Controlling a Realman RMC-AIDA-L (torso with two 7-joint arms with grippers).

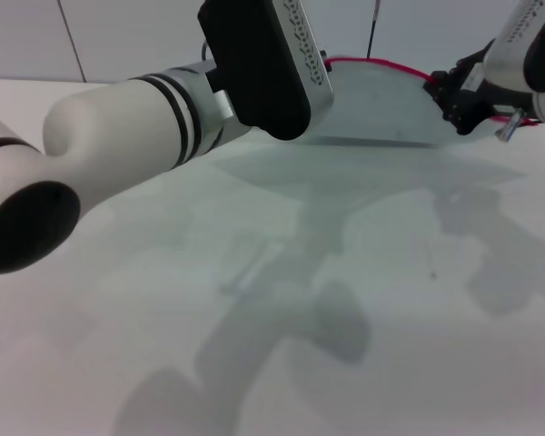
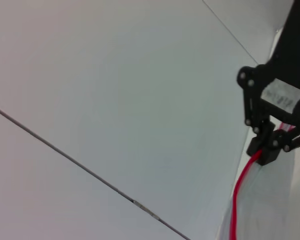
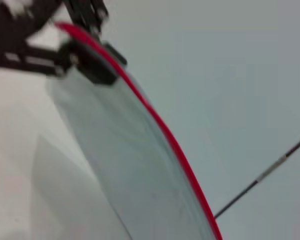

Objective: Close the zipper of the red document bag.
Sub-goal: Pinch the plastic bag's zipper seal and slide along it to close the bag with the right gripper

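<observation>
White matte desk (image 1: 282, 345), shadowed, spread wide in the near ground. Farther back, left arm (image 1: 136, 127) across the view, bulky and glossy; its pincer mostly hidden behind the wrist housing, closed on the bag's red edge. Beyond, bag (image 1: 381, 109) lifted off the desk at the far side: thin, translucent, blue-grey, bowed. Zipper (image 1: 372, 62) a slim red strip arching along its top edge. Right pincer (image 1: 456, 98) clamped narrow partway along the zipper. Step in hand, by judgement: zipping underway. Next: steady pull along the strip, far end held taut.
</observation>
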